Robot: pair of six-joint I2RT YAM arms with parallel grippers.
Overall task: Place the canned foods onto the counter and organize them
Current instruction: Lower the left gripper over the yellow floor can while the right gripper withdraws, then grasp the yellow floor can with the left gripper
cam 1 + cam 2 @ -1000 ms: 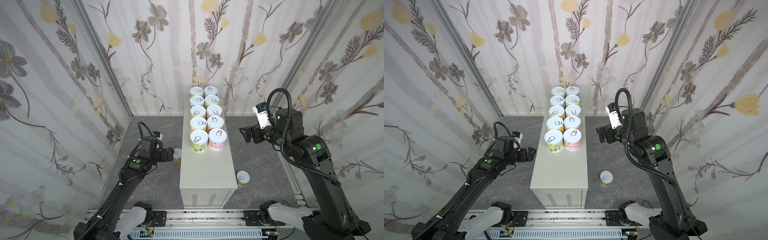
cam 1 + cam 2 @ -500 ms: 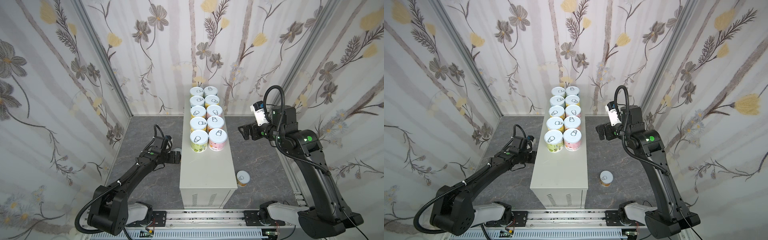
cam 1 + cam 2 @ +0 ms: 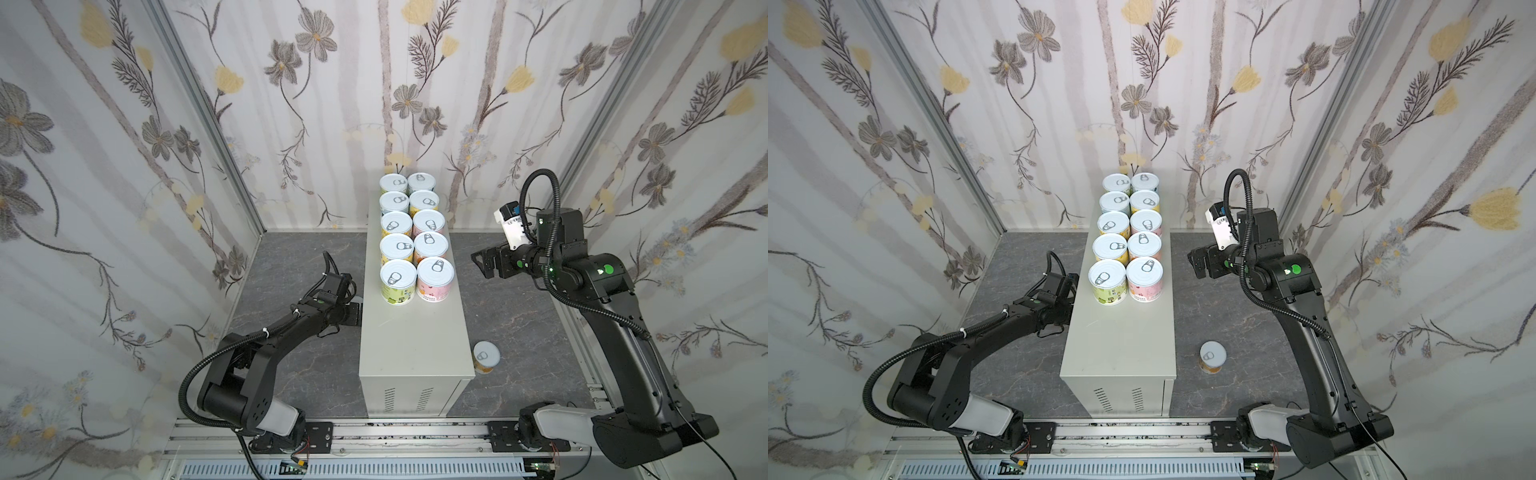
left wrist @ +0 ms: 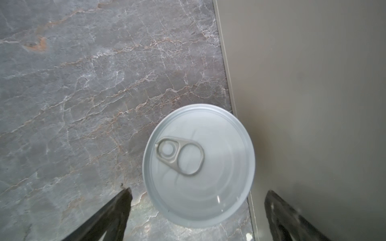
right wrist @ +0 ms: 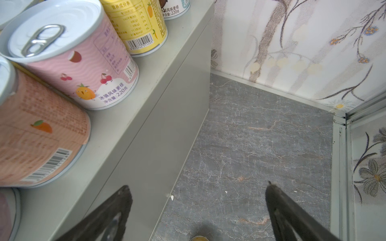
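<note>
I see one can on the floor right of bench | my left end effector spread wide over another floor can | right end effector spread wide, empty | ten cans, two rows, far on bench

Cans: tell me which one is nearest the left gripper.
The can on the floor beside the counter's left side, directly under the open left gripper. The other floor can stands right of the counter; the rest are on top.
</note>
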